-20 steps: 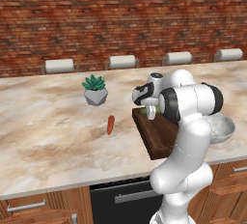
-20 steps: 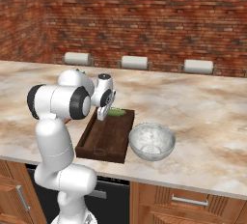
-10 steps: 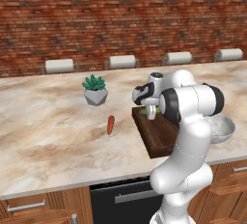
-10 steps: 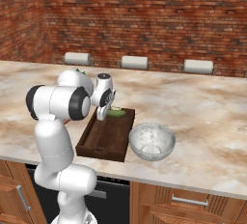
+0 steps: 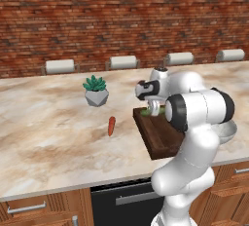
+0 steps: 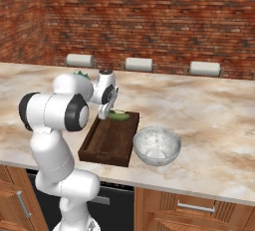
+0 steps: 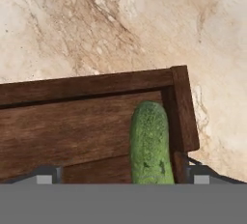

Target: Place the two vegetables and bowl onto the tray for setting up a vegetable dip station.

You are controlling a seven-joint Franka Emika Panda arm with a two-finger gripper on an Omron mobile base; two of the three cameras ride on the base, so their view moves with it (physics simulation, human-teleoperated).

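Marble counter [image 5: 53, 122] — wooden tray [image 6: 109, 140] holds cucumber [image 7: 150, 143] in its far corner; gripper [image 6: 106, 111] above, fingers spread wide; carrot [image 5: 111, 125], bowl [image 6: 156, 146] outside.

a kitchen: marble counter [image 5: 48, 122], wood cabinets [image 6: 199, 210], brick wall [image 5: 121, 15], bar stools [image 6: 138, 64].

A spiky green plant in a faceted grey pot [image 5: 96, 91] stands on the marble counter [image 5: 44, 122], well back from its front edge. Behind the counter stand white-backed stools [image 5: 60, 66] and, beyond them, a red brick wall [image 5: 97, 15]. Under the counter are wooden cabinets [image 6: 199, 210].
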